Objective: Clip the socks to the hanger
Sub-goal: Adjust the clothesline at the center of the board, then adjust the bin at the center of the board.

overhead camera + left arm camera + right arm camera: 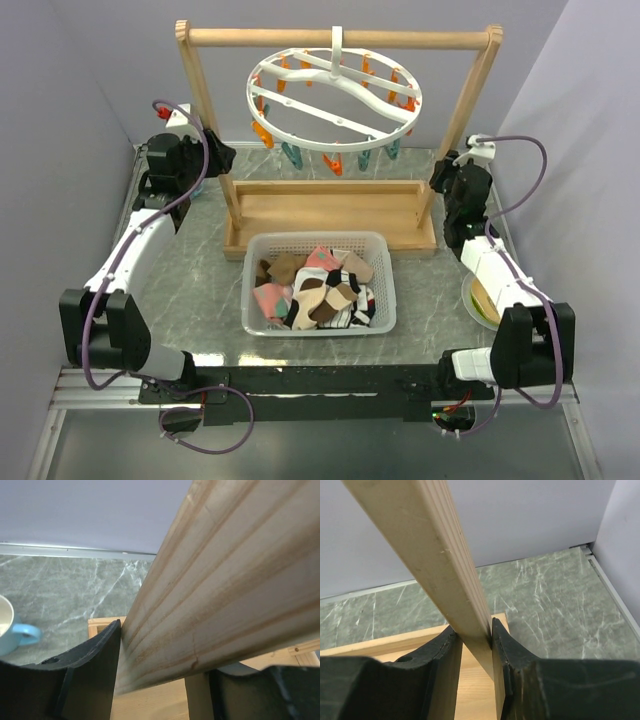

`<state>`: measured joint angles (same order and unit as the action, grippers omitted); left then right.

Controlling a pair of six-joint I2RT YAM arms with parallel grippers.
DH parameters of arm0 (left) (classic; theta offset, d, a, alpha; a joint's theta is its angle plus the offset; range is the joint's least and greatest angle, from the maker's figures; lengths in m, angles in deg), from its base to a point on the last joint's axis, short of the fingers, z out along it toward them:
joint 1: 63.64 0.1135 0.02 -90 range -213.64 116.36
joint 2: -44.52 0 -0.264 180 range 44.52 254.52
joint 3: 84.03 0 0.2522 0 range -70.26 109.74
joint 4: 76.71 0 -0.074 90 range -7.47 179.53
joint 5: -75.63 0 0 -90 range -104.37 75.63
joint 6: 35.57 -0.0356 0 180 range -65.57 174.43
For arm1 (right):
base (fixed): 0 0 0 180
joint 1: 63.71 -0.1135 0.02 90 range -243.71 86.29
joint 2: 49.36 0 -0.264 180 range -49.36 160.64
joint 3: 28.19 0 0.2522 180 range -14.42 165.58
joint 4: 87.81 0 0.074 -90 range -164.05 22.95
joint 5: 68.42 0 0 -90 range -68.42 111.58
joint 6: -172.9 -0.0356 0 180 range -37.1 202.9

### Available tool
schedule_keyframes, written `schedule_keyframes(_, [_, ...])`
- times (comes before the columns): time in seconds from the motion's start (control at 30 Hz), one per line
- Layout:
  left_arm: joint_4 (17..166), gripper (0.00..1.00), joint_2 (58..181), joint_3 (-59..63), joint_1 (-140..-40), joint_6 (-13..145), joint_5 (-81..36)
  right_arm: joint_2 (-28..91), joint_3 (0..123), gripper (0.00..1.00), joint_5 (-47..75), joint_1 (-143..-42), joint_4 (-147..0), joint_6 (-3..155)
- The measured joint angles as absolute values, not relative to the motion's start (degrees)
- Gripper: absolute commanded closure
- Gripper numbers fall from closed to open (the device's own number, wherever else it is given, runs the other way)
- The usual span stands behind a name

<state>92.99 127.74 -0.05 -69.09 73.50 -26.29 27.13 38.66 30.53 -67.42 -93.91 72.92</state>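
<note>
Nearest on the grey marble table stands one white mesh basket holding the socks, a tangled heap in pink, brown, white, black and stripes, too jumbled to count exactly. To its right one pale plate lies partly under the right arm. Behind the basket is one wooden frame with a flat base, two leaning posts and one round crossbar. The left tool is about half open, its two dark fingers closed against the left post. The right tool is narrower, both fingers pressed on the thin edge of the right post. One blue-handled mug sits on the table beyond the left tool. Farthest, one hanger hangs by its hook from the crossbar, no sock on it, with orange and teal pegs dangling under its ring, their number unclear
</note>
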Motion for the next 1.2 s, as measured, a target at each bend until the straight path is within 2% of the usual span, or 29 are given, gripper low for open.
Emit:
schedule_keyframes(0.13, [92.1, 0.94, 124.97, -2.15, -69.29, 73.24, -26.53, 23.52, 35.66, 0.8, 30.58, -67.42, -93.51, 72.66])
schedule_keyframes(0.23, [91.18, 0.88, 123.92, -2.63, -69.44, 73.16, -26.86, 20.99, 34.44, 0.78, 30.93, -67.42, -91.83, 72.55])
schedule_keyframes(0.3, [90.72, 0.81, 123.44, -2.8, -69.51, 73.07, -27.14, 19.87, 33.91, 0.7, 31.08, -67.42, -90.95, 72.46])
schedule_keyframes(0.33, [90.48, 0.62, 123.28, -2.82, -69.53, 73.0, -27.28, 19.3, 33.74, 0.65, 31.17, -67.42, -90.39, 72.42])
schedule_keyframes(0.37, [90.31, 0.51, 123.2, -2.82, -69.55, 72.94, -27.45, 18.82, 33.47, 0.59, 31.23, -67.42, -89.97, 72.35])
schedule_keyframes(0.43, [89.89, 0.35, 123.11, -2.82, -69.58, 72.89, -27.82, 17.86, 33.1, 0.53, 31.58, -67.42, -89.23, 71.22])
schedule_keyframes(0.47, [89.76, 0.3, 123.11, -2.82, -69.58, 72.89, -27.87, 17.58, 33.1, 0.44, 31.69, -67.42, -88.55, 70.32])
schedule_keyframes(0.5, [88.99, 0.23, 123.07, -2.76, -69.49, 72.59, -27.97, 17.31, 33.1, 0.39, 32.0, -67.42, -87.68, 69.67])
schedule_keyframes(0.53, [87.9, 0.12, 122.87, -2.67, -69.29, 72.08, -28.15, 17.18, 33.13, 0.34, 32.15, -67.42, -87.0, 68.84])
schedule_keyframes(0.57, [86.87, 0.06, 122.5, -2.67, -69.25, 71.78, -28.32, 17.07, 33.17, 0.24, 32.44, -67.42, -85.91, 68.49])
schedule_keyframes(0.6, [85.54, 0.01, 121.97, -2.63, -69.25, 71.54, -28.3, 17.03, 33.23, 0.2, 32.7, -67.42, -84.81, 68.09])
schedule_keyframes(0.63, [84.53, 0.01, 121.43, -2.61, -69.23, 71.17, -28.24, 16.94, 33.3, 0.13, 32.83, -67.42, -83.79, 67.68])
schedule_keyframes(0.9, [73.23, 0.01, 113.41, 0.06, -70.36, 65.37, -28.39, 9.47, 33.89, 0.01, 31.67, -67.77, -74.69, 64.86])
schedule_keyframes(1.03, [67.44, 0.01, 106.56, 0.48, -70.36, 62.79, -28.0, 1.86, 33.78, 0.02, 30.25, -70.83, -71.04, 63.44])
schedule_keyframes(1.2, [61.24, 0.0, 98.56, -0.31, -70.36, 58.62, -31.87, -5.22, 31.38, 0.09, 31.54, -83.22, -67.96, 63.44])
